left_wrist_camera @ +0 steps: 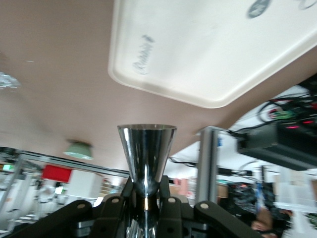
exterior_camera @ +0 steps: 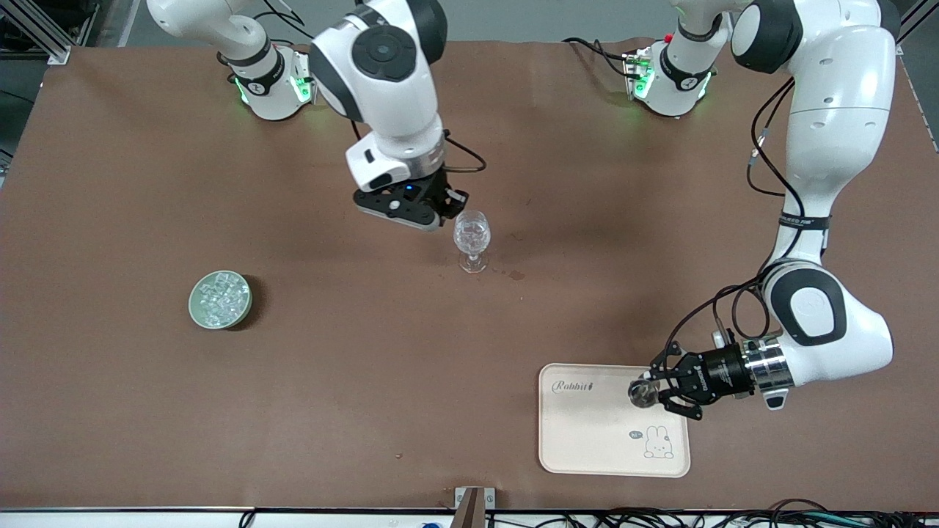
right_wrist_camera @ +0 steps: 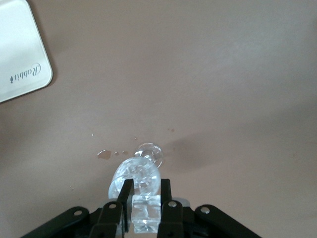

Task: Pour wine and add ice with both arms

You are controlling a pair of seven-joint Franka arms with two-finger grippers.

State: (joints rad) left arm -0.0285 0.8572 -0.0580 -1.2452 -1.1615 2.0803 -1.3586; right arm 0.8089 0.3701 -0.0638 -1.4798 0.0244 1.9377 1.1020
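A heap of small clear glassy ice cubes (exterior_camera: 218, 297) fills a pale green round bowl (exterior_camera: 196, 308) that sits on the brown table (exterior_camera: 367, 367) toward the right arm's end, well apart from everything else. One more clear ice cube (right_wrist_camera: 145, 214) is pinched between the two black fingers of the right gripper (exterior_camera: 449, 214), which is still high above the table, on its way to a clear stemmed wine glass (exterior_camera: 471, 240). That glass stands upright near the middle of the table, and its bowl already holds glassy pieces (the right wrist view looks down at it, past the held cube). A few small wet spots (exterior_camera: 516, 275) lie on the table just beside the glass's foot, toward the left arm's end.

The left gripper (exterior_camera: 650, 391) is over the edge of a cream rectangular tray (exterior_camera: 587, 440) with a rabbit drawing and the word "Rabbit" printed on it; the tray lies near the front camera, toward the left arm's end. Its fingers are clamped on the narrow waist of a shiny metal cone-shaped measuring cup (left_wrist_camera: 146, 158), whose mouth points away from the wrist, out over the tray. The white left arm (exterior_camera: 829, 147) reaches down the table from its base, bent sharply at the wrist.
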